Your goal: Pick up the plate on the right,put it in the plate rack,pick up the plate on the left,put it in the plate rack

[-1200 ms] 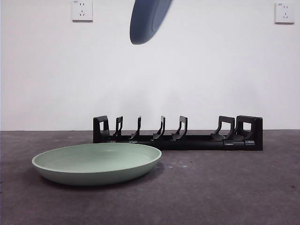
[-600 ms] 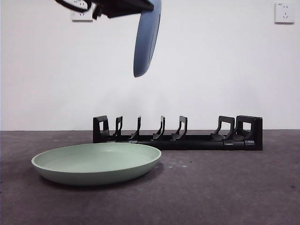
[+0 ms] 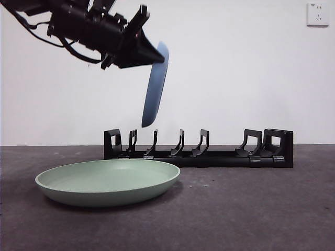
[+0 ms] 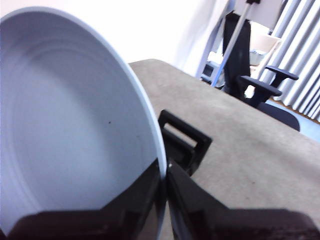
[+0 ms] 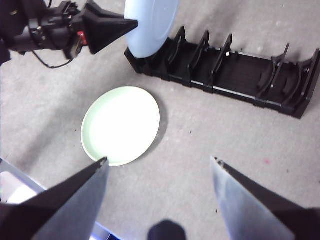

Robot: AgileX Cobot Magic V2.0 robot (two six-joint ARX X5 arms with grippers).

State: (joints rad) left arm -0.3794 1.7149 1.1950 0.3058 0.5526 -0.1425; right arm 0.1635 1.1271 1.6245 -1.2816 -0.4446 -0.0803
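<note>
Blue plate [image 3: 155, 86]: held up on its edge, just above the left end of the plate rack [image 3: 199, 150], likely so it can slide down between the prongs.
Left gripper [image 3: 141, 49]: pinched tight on the blue plate's rim, arm slanting down from the upper left.
Green plate [image 3: 108, 182]: lies flat on the worktop [image 3: 251, 209], in front of the rack.
Right gripper [image 5: 159, 162]: jaws wide apart, waiting high above.

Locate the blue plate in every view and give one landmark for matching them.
Front view: the blue plate hangs on edge above the plate rack, pinched by the left gripper.
Left wrist view: the blue plate fills most of the picture, its rim between the jaws.
Right wrist view: the blue plate is over the rack's end.
Shared landmark: the plate rack.
</note>
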